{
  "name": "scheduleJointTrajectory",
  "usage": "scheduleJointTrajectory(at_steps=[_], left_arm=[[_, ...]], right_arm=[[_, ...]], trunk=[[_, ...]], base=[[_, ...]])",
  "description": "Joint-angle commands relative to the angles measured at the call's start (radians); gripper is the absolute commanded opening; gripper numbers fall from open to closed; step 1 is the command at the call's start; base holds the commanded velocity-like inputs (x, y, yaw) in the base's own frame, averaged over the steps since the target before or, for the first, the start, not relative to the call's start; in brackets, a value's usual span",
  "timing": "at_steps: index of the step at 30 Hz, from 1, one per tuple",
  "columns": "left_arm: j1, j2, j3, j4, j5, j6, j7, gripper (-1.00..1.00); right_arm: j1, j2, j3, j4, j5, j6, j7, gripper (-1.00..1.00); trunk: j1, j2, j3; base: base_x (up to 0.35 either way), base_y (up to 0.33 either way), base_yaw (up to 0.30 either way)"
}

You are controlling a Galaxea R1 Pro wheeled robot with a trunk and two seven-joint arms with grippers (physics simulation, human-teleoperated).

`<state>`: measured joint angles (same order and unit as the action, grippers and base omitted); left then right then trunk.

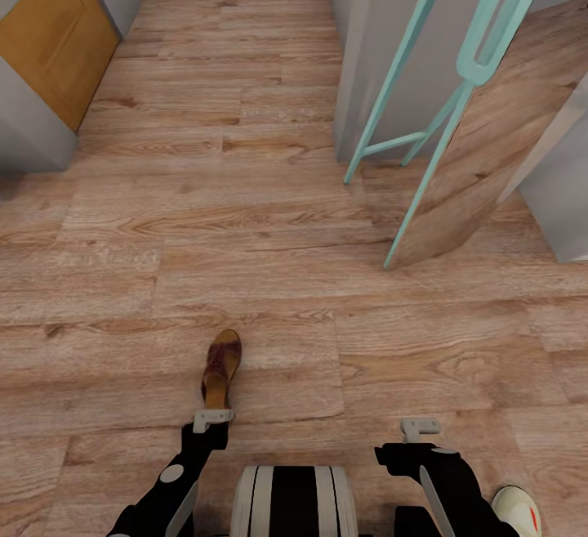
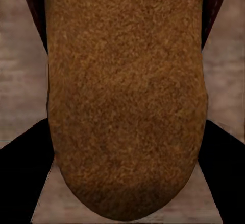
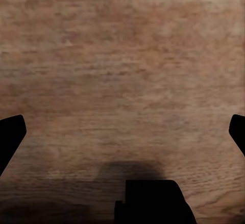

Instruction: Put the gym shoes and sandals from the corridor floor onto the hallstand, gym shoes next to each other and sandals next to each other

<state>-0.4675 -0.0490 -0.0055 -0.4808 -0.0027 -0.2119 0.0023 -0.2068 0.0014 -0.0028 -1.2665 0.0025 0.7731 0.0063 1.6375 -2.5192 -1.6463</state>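
Observation:
One dark brown sandal [image 1: 221, 367] with a tan footbed sticks out forward from my left gripper [image 1: 214, 417], which is shut on its heel end. In the left wrist view the sandal's tan footbed [image 2: 125, 96] sits between the two black fingers [image 2: 20, 175]. My right gripper [image 1: 420, 427] hangs open over bare corridor floor [image 1: 245, 218], its fingertips [image 3: 11, 134] wide apart with nothing between them. A white gym shoe [image 1: 516, 509] with a red accent lies on the floor at the lower right, just right of my right arm. The hallstand is the turquoise frame ahead on the right.
A turquoise frame [image 1: 425, 87] carrying a tilted wood panel [image 1: 498, 128] stands ahead on the right against a grey wall [image 1: 367, 46]. An orange door [image 1: 49, 22] is at the far left. The corridor runs on ahead between them.

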Motion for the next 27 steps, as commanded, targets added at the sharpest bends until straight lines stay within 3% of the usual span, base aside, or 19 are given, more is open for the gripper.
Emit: scheduleJointTrajectory(at_steps=[1,23,27], left_arm=[[0.000,0.000,0.000,0.001,-0.001,-0.003,0.001,-1.00],[0.000,0.000,-0.001,0.000,-0.002,-0.004,0.001,-1.00],[0.000,-0.001,-0.001,-0.002,-0.002,-0.003,0.002,-1.00]], right_arm=[[0.000,0.000,0.000,-0.001,0.000,0.005,0.000,1.00],[0.000,0.000,0.000,-0.002,0.001,0.005,0.000,1.00],[0.000,0.002,0.004,-0.001,0.008,0.005,-0.005,1.00]], trunk=[[0.000,0.000,0.000],[0.000,0.000,0.000],[-0.002,0.001,0.015]], base=[[0.000,0.000,0.000],[0.000,0.000,0.000],[0.000,0.000,0.000]])
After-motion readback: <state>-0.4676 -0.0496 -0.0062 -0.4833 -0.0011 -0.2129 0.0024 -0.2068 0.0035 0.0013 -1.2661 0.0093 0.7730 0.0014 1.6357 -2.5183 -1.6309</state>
